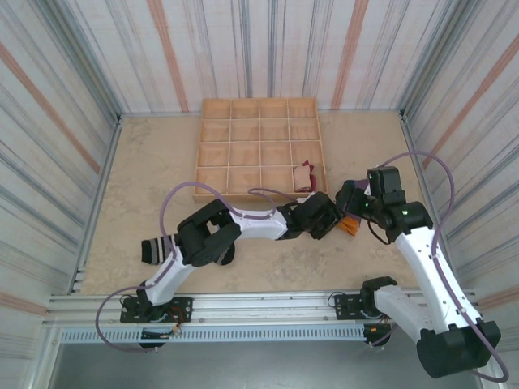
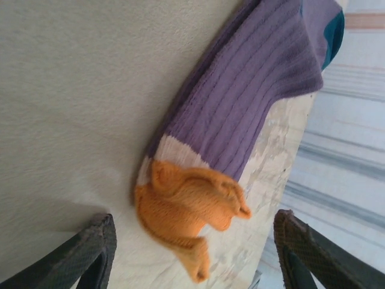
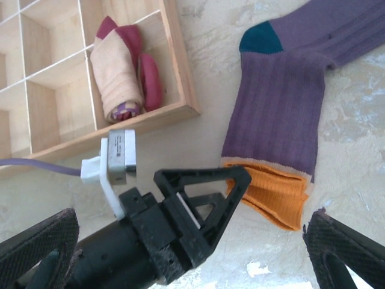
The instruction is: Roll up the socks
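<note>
Purple sock (image 2: 252,102) flat on table (image 2: 72,90) beside tray (image 3: 174,111). Left gripper (image 2: 192,253) wide astride its orange cuff (image 2: 186,211); right gripper (image 3: 192,253) wide, empty. Close too high and you snag one layer, and the cuff slips.

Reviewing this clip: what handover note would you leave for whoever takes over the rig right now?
Left gripper: open, straddling the orange cuff of the purple ribbed sock. Right gripper: open, holding nothing.
The purple sock lies flat on the table, unrolled, cuff bunched. The tan sock with dark red toe sits rolled in the near right corner compartment of the wooden grid tray. The black-and-white striped sock lies on the table by the left arm.
Done: tan sock. Left: purple, then striped.
</note>
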Robot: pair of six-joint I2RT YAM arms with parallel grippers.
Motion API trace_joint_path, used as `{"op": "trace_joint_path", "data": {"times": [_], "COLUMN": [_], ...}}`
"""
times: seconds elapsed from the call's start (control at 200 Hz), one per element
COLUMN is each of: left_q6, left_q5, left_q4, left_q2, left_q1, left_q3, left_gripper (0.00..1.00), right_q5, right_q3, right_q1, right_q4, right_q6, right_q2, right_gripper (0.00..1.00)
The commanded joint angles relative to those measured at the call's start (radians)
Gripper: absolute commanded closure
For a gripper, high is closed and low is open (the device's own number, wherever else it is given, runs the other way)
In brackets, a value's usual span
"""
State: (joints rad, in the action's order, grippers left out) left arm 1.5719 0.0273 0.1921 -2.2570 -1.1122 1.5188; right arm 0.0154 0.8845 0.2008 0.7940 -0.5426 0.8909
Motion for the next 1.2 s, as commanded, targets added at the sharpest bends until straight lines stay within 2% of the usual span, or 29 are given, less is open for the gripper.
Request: {"op": "trace_joint_path", "data": {"times": [0.0, 0.21, 0.511, 0.656, 0.741, 0.967, 1.197], "left_q6": [0.082, 0.14, 0.108, 0.05, 0.025, -0.002, -0.035], "left_q5": [-0.052, -0.064, -0.048, -0.004, 0.037, 0.109, 0.115], "left_q4": [-0.091, -0.111, -0.091, -0.048, -0.004, 0.085, 0.053], "left_q2": [-0.079, -0.127, -0.065, 0.054, 0.128, 0.331, 0.509], "left_q1": [-0.014, -0.014, 0.008, 0.026, 0.036, 0.057, 0.063], "left_q3": [0.048, 0.079, -0.037, -0.238, -0.374, -0.693, -0.875], "left_gripper": [0.33, 0.54, 1.0, 1.0, 1.0, 1.0, 1.0], "right_q5": [-0.008, 0.019, 0.103, 0.226, 0.271, 0.138, 0.089], "right_q3": [-0.016, -0.035, -0.069, -0.076, -0.1, -0.209, -0.351], "right_q1": [-0.016, -0.044, -0.06, -0.054, -0.016, 0.263, 0.49], "right_q4": [0.048, 0.077, 0.082, 0.059, 0.036, -0.075, -0.274], "right_q6": [-0.019, -0.016, 0.007, 0.003, -0.014, -0.059, -0.109], "right_q2": [-0.031, -0.089, -0.205, -0.23, -0.231, -0.237, -0.227], "right_gripper": [0.01, 0.01, 0.0, 0.03, 0.04, 0.11, 0.32]}}
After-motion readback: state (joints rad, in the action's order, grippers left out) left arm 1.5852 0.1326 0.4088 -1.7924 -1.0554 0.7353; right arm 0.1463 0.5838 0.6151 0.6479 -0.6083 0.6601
